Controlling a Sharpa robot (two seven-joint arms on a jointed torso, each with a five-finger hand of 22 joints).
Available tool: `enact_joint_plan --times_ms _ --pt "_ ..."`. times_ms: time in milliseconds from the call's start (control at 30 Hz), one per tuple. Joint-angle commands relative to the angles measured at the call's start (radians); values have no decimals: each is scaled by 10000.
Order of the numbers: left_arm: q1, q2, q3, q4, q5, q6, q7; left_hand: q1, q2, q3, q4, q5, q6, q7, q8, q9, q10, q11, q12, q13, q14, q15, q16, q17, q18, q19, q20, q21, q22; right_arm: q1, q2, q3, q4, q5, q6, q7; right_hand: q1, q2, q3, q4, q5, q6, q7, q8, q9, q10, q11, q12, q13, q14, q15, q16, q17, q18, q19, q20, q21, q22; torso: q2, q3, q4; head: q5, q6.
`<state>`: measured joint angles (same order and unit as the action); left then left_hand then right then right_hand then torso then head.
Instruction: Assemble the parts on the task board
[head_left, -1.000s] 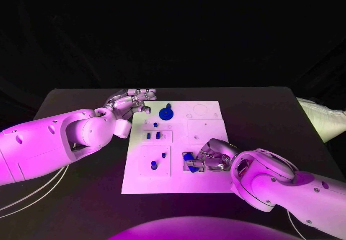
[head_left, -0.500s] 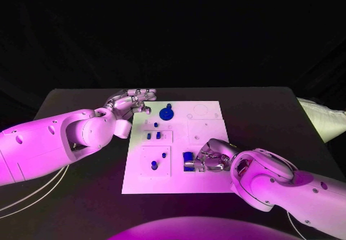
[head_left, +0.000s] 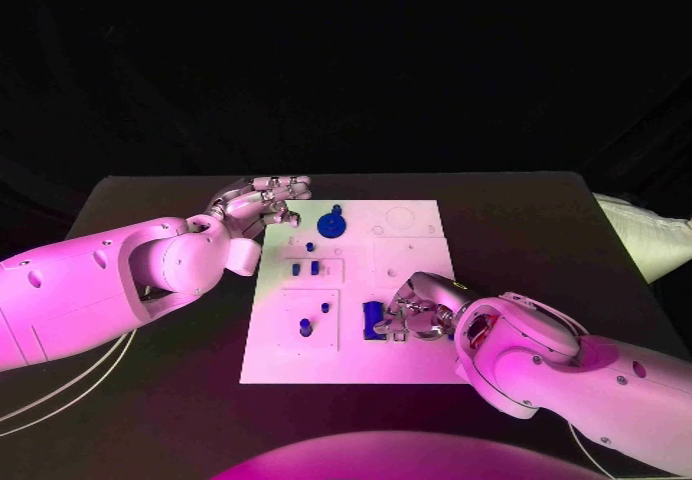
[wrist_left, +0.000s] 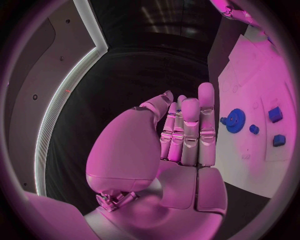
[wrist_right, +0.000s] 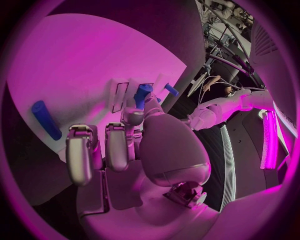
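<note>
The white task board (head_left: 411, 225) lies mid-table. A blue gear (head_left: 330, 222) sits near its far edge, also seen as the gear (wrist_left: 235, 120) in the left wrist view. Small blue pieces (head_left: 304, 268) stand in a plate below it, and two blue pegs (head_left: 306, 326) stand nearer me. My right hand (head_left: 420, 312) hovers over the board with bent fingers, its fingertips beside a blue bar (head_left: 375, 320). In the right wrist view that bar (wrist_right: 47, 120) lies on the board (wrist_right: 69, 65) just beyond my hand (wrist_right: 125, 150), not gripped. My left hand (head_left: 264, 203) hovers at the board's far left corner, fingers straight and together, holding nothing.
The black table (head_left: 534, 220) surrounds the board, with bare room to the right and far side. My left forearm (head_left: 101, 285) crosses the table's left part. Two blue pegs (wrist_right: 144, 92) stand beyond my right thumb.
The blue bar has shifted slightly left and straightened, from lying tilted among my right fingers to lying beside their tips. My left hand has stayed put.
</note>
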<state>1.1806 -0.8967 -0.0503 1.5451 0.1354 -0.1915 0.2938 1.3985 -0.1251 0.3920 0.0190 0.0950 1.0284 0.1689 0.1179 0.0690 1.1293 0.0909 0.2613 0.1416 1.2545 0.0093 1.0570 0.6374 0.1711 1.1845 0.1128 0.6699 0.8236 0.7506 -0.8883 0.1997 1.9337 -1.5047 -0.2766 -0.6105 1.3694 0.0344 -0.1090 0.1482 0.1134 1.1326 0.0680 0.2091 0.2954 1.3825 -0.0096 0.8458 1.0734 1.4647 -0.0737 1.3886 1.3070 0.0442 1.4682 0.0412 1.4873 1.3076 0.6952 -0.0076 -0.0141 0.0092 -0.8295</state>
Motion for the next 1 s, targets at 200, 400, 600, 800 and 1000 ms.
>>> enact_joint_plan --times_ms 200,400,600,800,1000 --pt "-1 -4 5 14 -35 217 29 52 19 -64 0 47 -63 -4 48 -9 -73 15 65 17 -45 11 -58 -10 112 -74 -11 -63 -10 -52 -532 -10 445 -33 -804 63 -572 -227 -328 344 333 -17 -6 -85 25 -14 -7 -127 -53 594 -11 17 -43 -98 152 -43 10 1408 -11 10 -15 -33 19" --pt "-7 -23 2 5 -35 220 26 52 19 -64 0 47 -63 -4 48 -9 -73 15 65 17 -45 11 -58 -10 112 -74 -11 -63 -10 68 -1446 78 952 669 -1310 220 -821 -394 -644 696 1503 -266 79 -301 10 -122 61 -483 -205 564 36 -82 -166 -67 70 0 -73 1299 -18 -4 -33 -101 62" --pt "-18 -49 -3 4 -35 220 25 52 19 -64 0 47 -63 -4 48 -9 -73 15 65 17 -45 11 -58 -10 112 -74 -11 -63 -10 411 -2338 104 971 337 -1020 411 94 -96 -282 402 1846 -565 213 -629 -179 -369 152 -1050 -517 545 108 -148 -236 -58 42 59 -105 1265 -33 1 -103 -176 109" --pt "-23 -59 -5 -3 -35 237 24 52 19 -64 0 47 -63 -4 48 -9 -73 15 65 17 -45 11 -58 -10 112 -74 -11 -63 -10 463 -2753 105 866 -247 -140 328 18 -119 -345 556 1578 -337 179 -617 -223 -302 136 -1090 -537 550 112 -135 -204 -68 72 84 -80 1309 -28 11 -114 -266 142" --pt "-37 -38 -8 -15 -35 268 25 52 19 -64 0 47 -63 -4 48 -9 -73 15 65 17 -45 11 -58 -10 112 -74 -11 -63 -10 311 -2784 91 620 -423 536 240 -246 -65 -449 894 1541 -158 143 -616 -248 -406 119 -1616 -863 480 99 -362 -483 -10 -81 81 -236 1102 -33 8 -99 -303 138"
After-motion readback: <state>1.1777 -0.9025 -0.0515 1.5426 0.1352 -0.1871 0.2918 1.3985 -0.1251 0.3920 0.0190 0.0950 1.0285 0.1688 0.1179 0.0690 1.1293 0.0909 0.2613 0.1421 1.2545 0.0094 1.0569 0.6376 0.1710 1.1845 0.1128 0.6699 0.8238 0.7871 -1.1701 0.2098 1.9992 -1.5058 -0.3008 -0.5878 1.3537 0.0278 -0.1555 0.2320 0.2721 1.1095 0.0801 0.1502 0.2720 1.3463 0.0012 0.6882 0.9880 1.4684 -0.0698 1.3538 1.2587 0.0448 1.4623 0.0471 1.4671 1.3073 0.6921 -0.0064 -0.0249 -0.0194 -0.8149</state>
